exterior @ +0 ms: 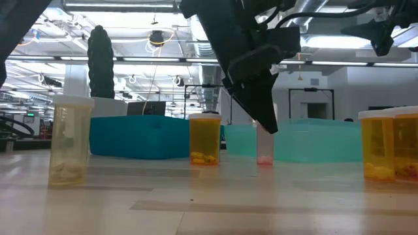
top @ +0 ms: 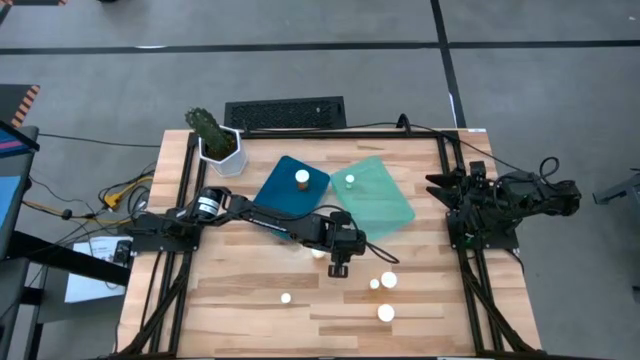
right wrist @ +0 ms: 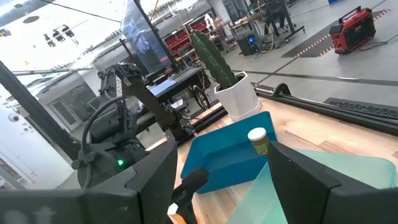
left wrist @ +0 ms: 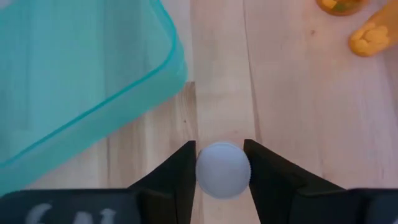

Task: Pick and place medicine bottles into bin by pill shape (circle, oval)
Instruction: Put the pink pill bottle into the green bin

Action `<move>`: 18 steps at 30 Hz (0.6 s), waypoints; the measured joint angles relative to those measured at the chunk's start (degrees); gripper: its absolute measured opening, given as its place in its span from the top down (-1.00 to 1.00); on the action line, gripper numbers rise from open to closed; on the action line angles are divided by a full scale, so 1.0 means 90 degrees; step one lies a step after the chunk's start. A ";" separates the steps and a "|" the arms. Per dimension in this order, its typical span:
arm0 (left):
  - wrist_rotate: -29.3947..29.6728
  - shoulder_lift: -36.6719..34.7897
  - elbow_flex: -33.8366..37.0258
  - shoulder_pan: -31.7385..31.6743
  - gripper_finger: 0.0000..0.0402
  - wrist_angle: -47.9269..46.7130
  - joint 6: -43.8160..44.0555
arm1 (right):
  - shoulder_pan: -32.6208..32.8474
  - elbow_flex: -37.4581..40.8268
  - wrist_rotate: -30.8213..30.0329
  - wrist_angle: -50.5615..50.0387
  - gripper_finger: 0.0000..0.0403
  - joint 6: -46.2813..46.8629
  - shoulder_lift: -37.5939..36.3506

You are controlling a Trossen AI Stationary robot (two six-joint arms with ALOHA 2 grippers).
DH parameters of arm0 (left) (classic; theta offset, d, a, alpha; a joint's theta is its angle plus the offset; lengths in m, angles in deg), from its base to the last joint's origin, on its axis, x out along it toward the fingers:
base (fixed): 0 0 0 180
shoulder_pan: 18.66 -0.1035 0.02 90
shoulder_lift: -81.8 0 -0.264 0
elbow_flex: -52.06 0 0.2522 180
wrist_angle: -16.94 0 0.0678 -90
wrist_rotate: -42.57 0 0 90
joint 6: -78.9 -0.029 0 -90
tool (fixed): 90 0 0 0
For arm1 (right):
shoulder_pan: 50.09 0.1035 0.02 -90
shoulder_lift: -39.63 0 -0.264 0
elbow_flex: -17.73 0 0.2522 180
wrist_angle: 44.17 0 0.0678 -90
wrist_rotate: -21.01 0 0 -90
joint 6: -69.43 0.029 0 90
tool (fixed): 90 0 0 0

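L gripper [left wrist: 222, 171] is clamped on a white-capped bottle [left wrist: 222, 170], cap squeezed between both fingers, bottle standing on the table [top: 250, 320] w/ its base touching the wood. Just beyond the fingers: green tray [left wrist: 74, 74], near corner close by. Further on: blue tray [top: 290, 185] w/ one bottle inside. Other bottles [top: 386, 312] stand near the gripper, apart from it. Judgement: lift straight up first, clear the green rim before swinging over, keep it upright. R gripper [right wrist: 217, 180] parked at table's edge, fingers spread, empty.
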State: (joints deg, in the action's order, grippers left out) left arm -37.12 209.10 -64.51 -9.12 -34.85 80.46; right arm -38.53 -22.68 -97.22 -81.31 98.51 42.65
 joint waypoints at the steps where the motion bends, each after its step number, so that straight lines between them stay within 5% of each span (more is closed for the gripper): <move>1: 0.0000 0.0000 0.0000 -0.0006 0.44 -0.0002 0.0000 | 0.0000 0.0000 0.0000 0.0000 -0.29 0.0000 0.0001; 13: -0.0029 -0.0569 -0.0361 -0.0028 0.43 -0.0521 0.0402 | 0.0000 0.0000 0.0000 -0.0013 -0.29 -0.0002 0.0000; 18: 0.0519 -0.0994 -0.0506 -0.0297 0.42 -0.0421 0.0556 | 0.0000 0.0000 -0.0002 -0.0017 -0.29 -0.0005 0.0000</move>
State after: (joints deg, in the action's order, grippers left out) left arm -32.45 200.16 -69.07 -11.79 -38.64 85.47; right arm -38.54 -22.68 -97.24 -81.46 98.46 42.65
